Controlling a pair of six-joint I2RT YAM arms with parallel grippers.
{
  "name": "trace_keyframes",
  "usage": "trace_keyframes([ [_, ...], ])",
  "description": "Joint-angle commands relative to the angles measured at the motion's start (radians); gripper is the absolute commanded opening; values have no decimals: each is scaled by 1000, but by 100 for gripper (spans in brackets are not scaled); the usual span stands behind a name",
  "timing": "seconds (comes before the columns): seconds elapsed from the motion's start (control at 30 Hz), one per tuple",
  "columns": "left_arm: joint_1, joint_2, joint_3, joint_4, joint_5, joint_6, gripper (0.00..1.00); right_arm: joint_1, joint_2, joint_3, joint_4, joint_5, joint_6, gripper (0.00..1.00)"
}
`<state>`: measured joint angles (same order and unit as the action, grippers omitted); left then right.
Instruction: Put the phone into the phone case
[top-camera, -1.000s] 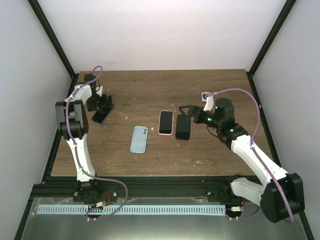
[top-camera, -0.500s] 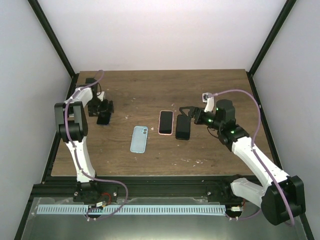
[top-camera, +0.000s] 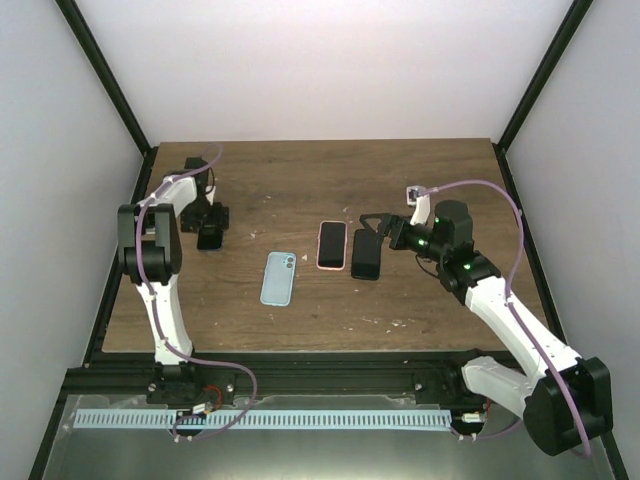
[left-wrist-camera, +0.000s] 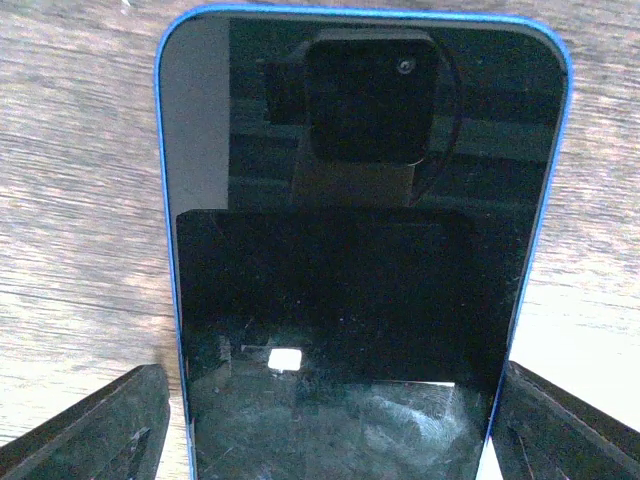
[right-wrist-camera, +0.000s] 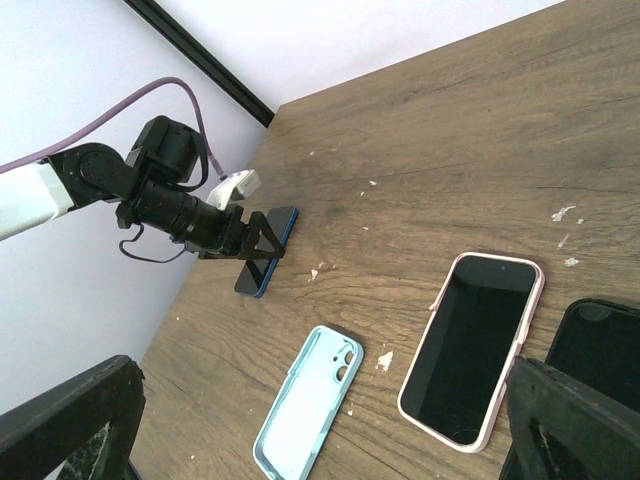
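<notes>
A blue phone (top-camera: 210, 240) with a dark screen lies face up at the table's far left. It fills the left wrist view (left-wrist-camera: 360, 250). My left gripper (top-camera: 209, 225) straddles its long sides, fingers closed against its edges, low over the table. An empty light blue phone case (top-camera: 279, 278) lies open side up in the middle, apart from the phone. It also shows in the right wrist view (right-wrist-camera: 305, 405). My right gripper (top-camera: 372, 228) is open and empty, hovering right of centre.
A phone in a pink case (top-camera: 332, 245) and a black phone or case (top-camera: 366, 254) lie side by side under my right gripper. The wooden table (top-camera: 300, 180) has black frame posts at its back corners and white walls around it.
My left gripper has turned, and the blue phone with it, from a diagonal lie to roughly square with the table. The right arm has barely moved.
</notes>
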<state>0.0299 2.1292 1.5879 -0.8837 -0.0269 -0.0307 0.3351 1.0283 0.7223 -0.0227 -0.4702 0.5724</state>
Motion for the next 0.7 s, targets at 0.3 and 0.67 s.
trace_keyframes([
  [0.3,-22,38,1,48,-36,2,85,-9,-2,11,-3,8,-10,100],
  [0.67,-22,64,10,20,-18,-24,84,-9,-22,17,-11,1,0,100],
])
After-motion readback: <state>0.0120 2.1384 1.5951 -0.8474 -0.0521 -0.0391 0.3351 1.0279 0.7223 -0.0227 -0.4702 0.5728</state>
